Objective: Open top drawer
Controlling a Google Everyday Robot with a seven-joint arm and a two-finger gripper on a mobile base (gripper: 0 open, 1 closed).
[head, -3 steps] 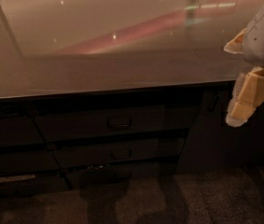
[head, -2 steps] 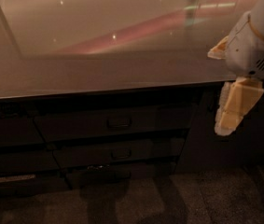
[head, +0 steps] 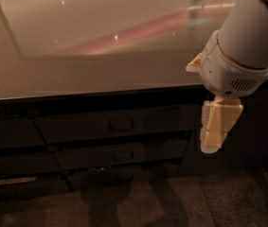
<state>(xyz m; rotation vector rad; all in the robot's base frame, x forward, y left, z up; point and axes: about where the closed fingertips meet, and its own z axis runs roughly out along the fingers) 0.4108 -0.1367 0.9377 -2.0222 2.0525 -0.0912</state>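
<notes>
Three dark drawer fronts sit stacked beneath the front edge of the desk point(head: 76, 74), and the top drawer point(head: 88, 126) is the uppermost and tallest of them, a wide brown-black panel with a small loop handle point(head: 121, 125) at its centre. Its front sits level with the neighbouring panels, so it looks closed. Below it come the second drawer point(head: 95, 158) and the third drawer point(head: 138, 170), both shallower and each with a similar small handle. The end effector point(head: 210, 148) hangs to the right of the top drawer, past its right end and well apart from the handle, pointing downward at about the height of the top two fronts and touching none of them. It is open, and no object shows in its hold. It hangs from a thick white arm point(head: 247, 41) that enters from the upper right and crosses the desk's edge. The desk top is brown and glossy, with a pale reflected patch and a pinkish streak point(head: 138, 30) running diagonally across it. Further dark panels point(head: 10, 135) lie to the left of the drawers, and the floor point(head: 171, 202) in front is dark and speckled in dim, warm light.
</notes>
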